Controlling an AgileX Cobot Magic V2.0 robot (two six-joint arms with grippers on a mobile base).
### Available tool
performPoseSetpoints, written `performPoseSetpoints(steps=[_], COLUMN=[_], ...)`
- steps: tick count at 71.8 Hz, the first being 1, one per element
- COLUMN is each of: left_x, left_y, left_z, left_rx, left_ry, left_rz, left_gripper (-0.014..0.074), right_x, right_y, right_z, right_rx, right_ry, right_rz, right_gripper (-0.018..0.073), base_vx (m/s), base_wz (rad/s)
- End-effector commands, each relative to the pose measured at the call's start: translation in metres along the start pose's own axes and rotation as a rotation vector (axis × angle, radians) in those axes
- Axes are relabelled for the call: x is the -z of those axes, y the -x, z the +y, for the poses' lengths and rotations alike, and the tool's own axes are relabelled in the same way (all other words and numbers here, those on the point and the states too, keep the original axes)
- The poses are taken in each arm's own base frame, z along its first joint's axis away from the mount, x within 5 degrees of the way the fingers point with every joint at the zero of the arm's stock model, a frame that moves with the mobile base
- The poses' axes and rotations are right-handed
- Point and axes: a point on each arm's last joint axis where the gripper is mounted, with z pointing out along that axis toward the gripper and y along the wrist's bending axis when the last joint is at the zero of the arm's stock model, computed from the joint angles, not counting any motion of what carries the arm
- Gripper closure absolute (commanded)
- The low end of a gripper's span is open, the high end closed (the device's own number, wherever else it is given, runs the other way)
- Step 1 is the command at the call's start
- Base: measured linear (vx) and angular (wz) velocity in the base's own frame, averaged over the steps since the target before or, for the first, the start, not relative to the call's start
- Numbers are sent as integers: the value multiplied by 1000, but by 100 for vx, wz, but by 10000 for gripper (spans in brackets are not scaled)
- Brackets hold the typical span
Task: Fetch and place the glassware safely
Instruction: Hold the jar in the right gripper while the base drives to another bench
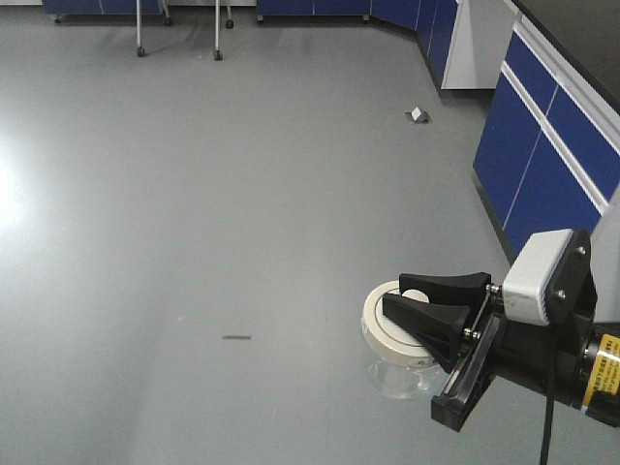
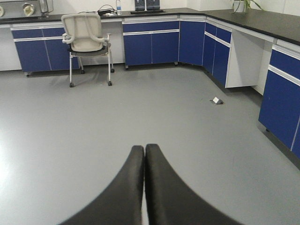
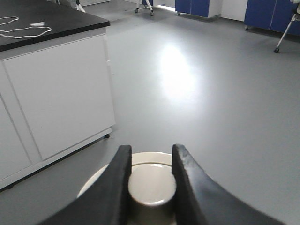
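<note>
The glassware is a squat clear glass jar (image 1: 399, 373) with a round white lid (image 1: 385, 330). It hangs above the grey floor at the lower right of the front view. My right gripper (image 1: 411, 295) is shut on the lid's central white knob (image 3: 152, 184), one black finger on each side. In the right wrist view the lid (image 3: 150, 158) fills the gap behind the fingers and the glass body is hidden. My left gripper (image 2: 144, 149) shows only in its own wrist view, fingers pressed together with nothing between them, pointing across the floor.
Blue cabinets (image 1: 547, 145) under a black counter run along the right wall. A small white object (image 1: 418, 115) lies on the floor near them. A wheeled chair (image 2: 87, 40) stands at the far cabinets. A white cabinet with a black top (image 3: 56, 89) is left of the right gripper.
</note>
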Motion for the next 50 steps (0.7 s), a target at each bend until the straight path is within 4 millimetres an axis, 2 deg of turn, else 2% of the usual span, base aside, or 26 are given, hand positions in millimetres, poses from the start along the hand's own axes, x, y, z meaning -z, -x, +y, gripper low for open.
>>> performPoseSetpoints(steps=[1, 28, 50], left_x=[0, 0, 0], left_y=[15, 15, 15], left_z=[-1, -1, -1], left_rx=[10, 10, 10], left_ry=[-11, -11, -10], left_rz=[-87, -87, -87], left_gripper=[603, 603, 603], right_x=[3, 2, 2], right_y=[19, 18, 18], right_z=[1, 1, 1], right_rx=[-4, -4, -5], right_ry=[19, 15, 15], right_rz=[-109, -106, -106], right_gripper=[563, 563, 563], base_vx=[69, 72, 74], base_wz=[-9, 0, 17])
